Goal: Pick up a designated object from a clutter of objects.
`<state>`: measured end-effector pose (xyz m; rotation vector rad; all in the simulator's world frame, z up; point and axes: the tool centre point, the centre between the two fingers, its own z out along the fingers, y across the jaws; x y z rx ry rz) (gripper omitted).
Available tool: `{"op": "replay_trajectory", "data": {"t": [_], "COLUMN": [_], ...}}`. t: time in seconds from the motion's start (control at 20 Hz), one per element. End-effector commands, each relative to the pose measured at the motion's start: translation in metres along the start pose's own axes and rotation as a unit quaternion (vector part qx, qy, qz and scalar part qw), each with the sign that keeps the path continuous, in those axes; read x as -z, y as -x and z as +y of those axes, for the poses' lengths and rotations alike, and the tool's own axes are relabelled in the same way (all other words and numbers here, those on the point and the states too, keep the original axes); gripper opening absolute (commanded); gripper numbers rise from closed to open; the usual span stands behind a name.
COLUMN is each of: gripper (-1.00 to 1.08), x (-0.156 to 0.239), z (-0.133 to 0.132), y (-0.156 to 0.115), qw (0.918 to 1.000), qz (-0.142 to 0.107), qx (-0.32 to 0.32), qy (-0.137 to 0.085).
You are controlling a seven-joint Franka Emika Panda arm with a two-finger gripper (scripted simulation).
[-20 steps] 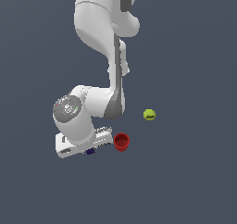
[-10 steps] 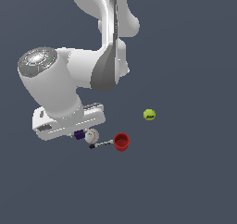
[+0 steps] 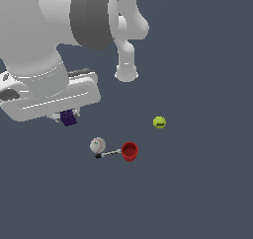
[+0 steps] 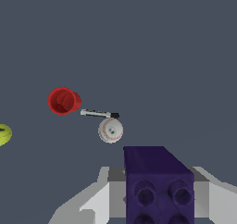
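The designated object, a small dark purple block (image 3: 67, 117) with round studs on its upper face, hangs lifted clear of the ground, held between my gripper's fingers (image 3: 65, 115). The gripper (image 4: 155, 195) is shut on it, its grey fingers pressed against both sides of the block. The arm fills the exterior view's upper left. Below lies the rest of the clutter: a white baseball (image 3: 98, 145) (image 4: 110, 130), a thin black-and-grey stick (image 3: 108, 153) (image 4: 99, 113), a red cup (image 3: 130, 151) (image 4: 64, 101) and a yellow-green tennis ball (image 3: 159, 122) (image 4: 3, 134).
The ground is a flat dark grey surface. The baseball, stick and cup sit close together in a row, and the tennis ball lies apart toward the exterior view's right. The arm's base post (image 3: 126, 60) stands behind them.
The arm has risen toward the camera, carrying the purple block up off the ground. The baseball and stick, hidden under the hand a second ago, now show beside the cup.
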<state>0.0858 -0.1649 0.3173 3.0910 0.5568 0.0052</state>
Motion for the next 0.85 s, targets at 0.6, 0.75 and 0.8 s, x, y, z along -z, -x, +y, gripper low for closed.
{"op": "replay_trajectory", "data": {"t": [0.6, 0.75, 0.8], "gripper": [-1.0, -1.0, -1.0], "x": [0.085, 0.087, 0.087], "z": [0.012, 0.013, 0.013], "y": [0.017, 0.017, 0.017], "qw": [1.0, 1.0, 1.0], "qz": [-0.001, -0.001, -0.001], "qx": [0.0, 0.0, 0.0], "qy": [-0.001, -0.001, -0.001]}}
